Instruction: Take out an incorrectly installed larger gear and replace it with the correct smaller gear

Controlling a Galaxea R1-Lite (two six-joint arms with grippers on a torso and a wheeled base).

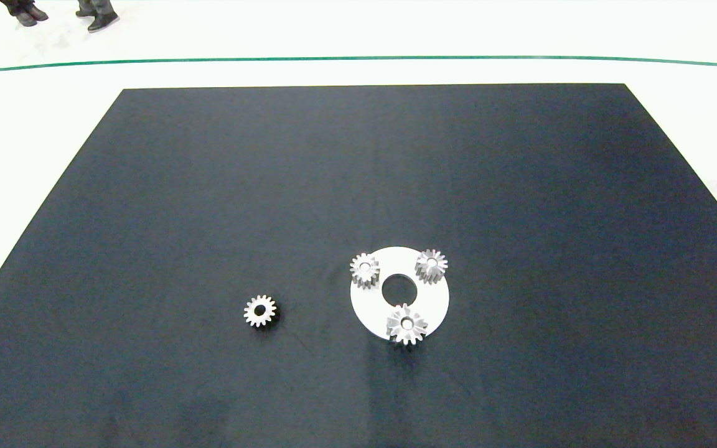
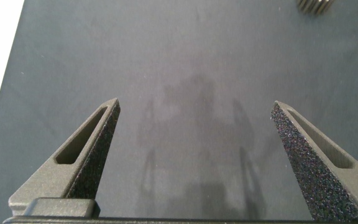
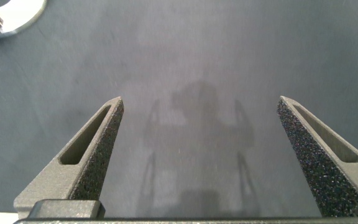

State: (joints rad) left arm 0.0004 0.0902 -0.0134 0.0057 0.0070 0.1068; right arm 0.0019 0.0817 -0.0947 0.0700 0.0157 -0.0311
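Gear plate with one wrong gear, spare laid by, both arms held off.

Black matte mat (image 1: pixel 209 186), flat, covers the table. White round disc (image 1: pixel 433 305) with centre hole carries three silver gears: two stubby-toothed (image 1: pixel 365 270) (image 1: pixel 431 266) at its far side, the larger gear (image 1: pixel 407 324), with long flared teeth, at its near edge, evidently awaiting removal. The smaller gear (image 1: pixel 260 310) lies loose on the mat, well apart on the left, ready as replacement. Left gripper (image 2: pixel 194 134) and right gripper (image 3: pixel 201 134) hover over bare mat, grey textured fingers spread wide, empty.
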